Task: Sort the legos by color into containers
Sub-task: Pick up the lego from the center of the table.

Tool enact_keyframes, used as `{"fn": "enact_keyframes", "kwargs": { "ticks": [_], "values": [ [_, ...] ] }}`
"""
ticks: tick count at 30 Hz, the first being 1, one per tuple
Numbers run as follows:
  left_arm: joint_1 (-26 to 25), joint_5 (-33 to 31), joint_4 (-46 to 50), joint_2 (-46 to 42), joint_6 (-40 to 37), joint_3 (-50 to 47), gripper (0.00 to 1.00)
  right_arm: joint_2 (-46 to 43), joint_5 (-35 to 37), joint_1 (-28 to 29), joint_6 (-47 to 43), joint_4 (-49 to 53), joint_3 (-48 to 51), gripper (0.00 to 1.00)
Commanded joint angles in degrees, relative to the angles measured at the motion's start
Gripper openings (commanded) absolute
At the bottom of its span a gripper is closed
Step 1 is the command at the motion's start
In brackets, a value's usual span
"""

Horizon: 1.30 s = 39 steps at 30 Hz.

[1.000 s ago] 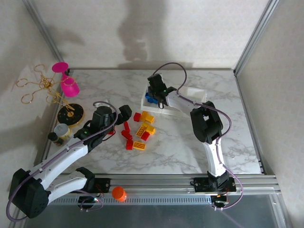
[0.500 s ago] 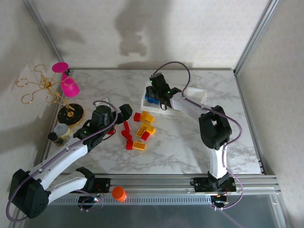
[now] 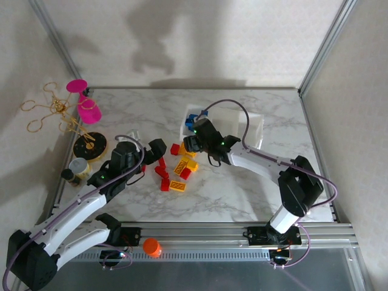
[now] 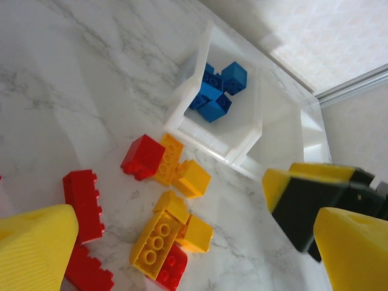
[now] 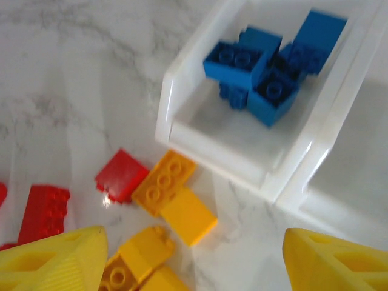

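The blue legos (image 5: 267, 66) lie in the end compartment of the clear tray (image 5: 212, 154) nearest the pile; we judge that color sorted. The red and yellow legos (image 3: 180, 168) lie loose on the marble surface (image 3: 212, 200), just beside the tray's near wall. The right tool (image 5: 194, 267) hovers above them, fingers wide and empty, which we judge suits a pick. The left tool (image 4: 191, 254) is also wide and empty. Open surface lies toward the near edge; the tray wall bounds the far side.
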<state>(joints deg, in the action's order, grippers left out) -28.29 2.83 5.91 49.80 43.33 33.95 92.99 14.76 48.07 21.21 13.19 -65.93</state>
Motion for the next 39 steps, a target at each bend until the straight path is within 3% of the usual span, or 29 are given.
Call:
{"fn": "enact_keyframes", "kwargs": {
  "ticks": [1, 11, 22, 39],
  "values": [
    [-0.11, 1.3, 1.9, -2.1, 1.86, -2.02, 1.0, -3.36, -1.03, 2.36, 3.12, 1.39, 4.12, 0.78],
    [-1.06, -0.63, 1.83, -5.67, 5.64, -6.7, 1.0, -2.4, -5.59, 6.36, 7.62, -3.16, 12.11, 0.85],
    [-1.23, -1.84, 2.62, -5.69, 5.54, -6.01, 1.0, 6.87, 1.26, 6.65, 10.47, -1.02, 6.49, 0.88],
    [-1.33, -2.22, 2.34, -3.88, 4.67, -5.21, 1.0, 12.72, 2.4, 3.79, 12.8, 0.87, 2.66, 0.78]
  ]
}}
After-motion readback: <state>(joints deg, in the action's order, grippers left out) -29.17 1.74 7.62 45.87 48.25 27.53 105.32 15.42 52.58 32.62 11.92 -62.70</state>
